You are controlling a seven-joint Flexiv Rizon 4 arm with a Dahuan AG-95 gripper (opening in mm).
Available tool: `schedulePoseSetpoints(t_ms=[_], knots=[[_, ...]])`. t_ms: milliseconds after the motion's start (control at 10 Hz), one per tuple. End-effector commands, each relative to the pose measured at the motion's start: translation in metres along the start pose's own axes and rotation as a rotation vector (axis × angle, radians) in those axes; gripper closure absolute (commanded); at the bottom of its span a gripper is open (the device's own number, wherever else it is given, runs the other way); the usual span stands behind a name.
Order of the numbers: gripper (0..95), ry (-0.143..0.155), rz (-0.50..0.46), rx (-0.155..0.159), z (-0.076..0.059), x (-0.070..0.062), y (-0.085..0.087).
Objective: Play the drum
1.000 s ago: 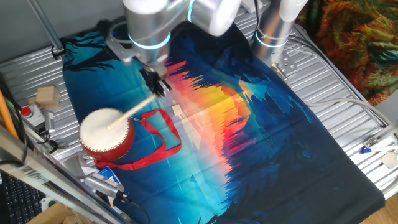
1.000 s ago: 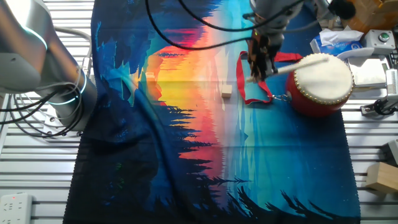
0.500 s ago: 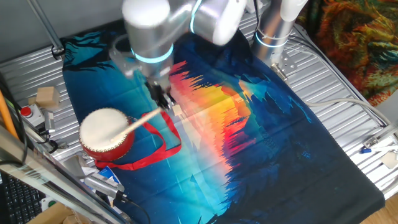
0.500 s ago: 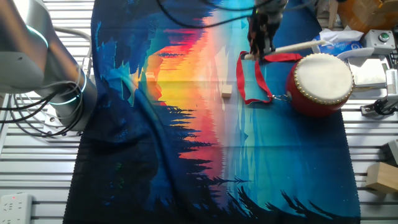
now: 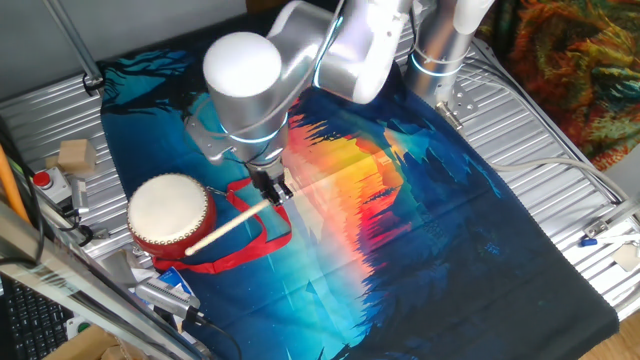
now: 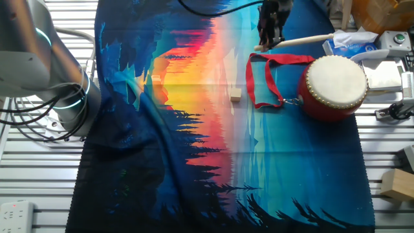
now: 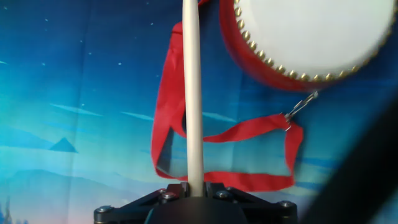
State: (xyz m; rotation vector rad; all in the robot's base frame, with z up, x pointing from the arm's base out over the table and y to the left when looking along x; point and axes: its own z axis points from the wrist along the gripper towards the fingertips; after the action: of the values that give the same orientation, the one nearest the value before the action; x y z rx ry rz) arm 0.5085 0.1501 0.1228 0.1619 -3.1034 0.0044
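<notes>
The drum point(image 5: 168, 210), with a cream head and a red body, stands on the cloth at the left; it also shows in the other fixed view point(image 6: 335, 81) and at the top right of the hand view point(image 7: 311, 31). Its red ribbon strap point(image 5: 268, 232) lies on the cloth beside it point(image 6: 264, 81) point(image 7: 230, 134). My gripper point(image 5: 272, 190) point(image 6: 270, 29) point(image 7: 193, 186) is shut on a thin pale wooden stick point(image 5: 225, 225) point(image 6: 301, 41) point(image 7: 191, 93). The stick points past the side of the drum, off its head, and crosses over the ribbon.
A painted landscape cloth point(image 5: 420, 220) covers the table. A small wooden block point(image 6: 235, 94) lies on it near the ribbon. Wooden blocks point(image 5: 75, 153) point(image 6: 396, 183), a red button point(image 5: 42, 180) and a second arm's base point(image 6: 65, 97) stand at the table's edges.
The gripper has moved sideways along the cloth, and the stick has swung off the drum head to beside the drum. The drum has not moved.
</notes>
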Motion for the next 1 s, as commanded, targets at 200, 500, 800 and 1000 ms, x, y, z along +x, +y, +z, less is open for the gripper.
schedulePoseSetpoints(t_ms=[200,500,800,1000], knots=[[95.0,-0.014,0.063,-0.032,0.032,0.011,0.001],[95.0,-0.018,0.074,-0.039,0.052,0.015,0.005],[95.0,-0.018,0.091,-0.043,0.061,0.016,0.009],[95.0,-0.019,0.100,-0.040,0.061,0.017,0.009]])
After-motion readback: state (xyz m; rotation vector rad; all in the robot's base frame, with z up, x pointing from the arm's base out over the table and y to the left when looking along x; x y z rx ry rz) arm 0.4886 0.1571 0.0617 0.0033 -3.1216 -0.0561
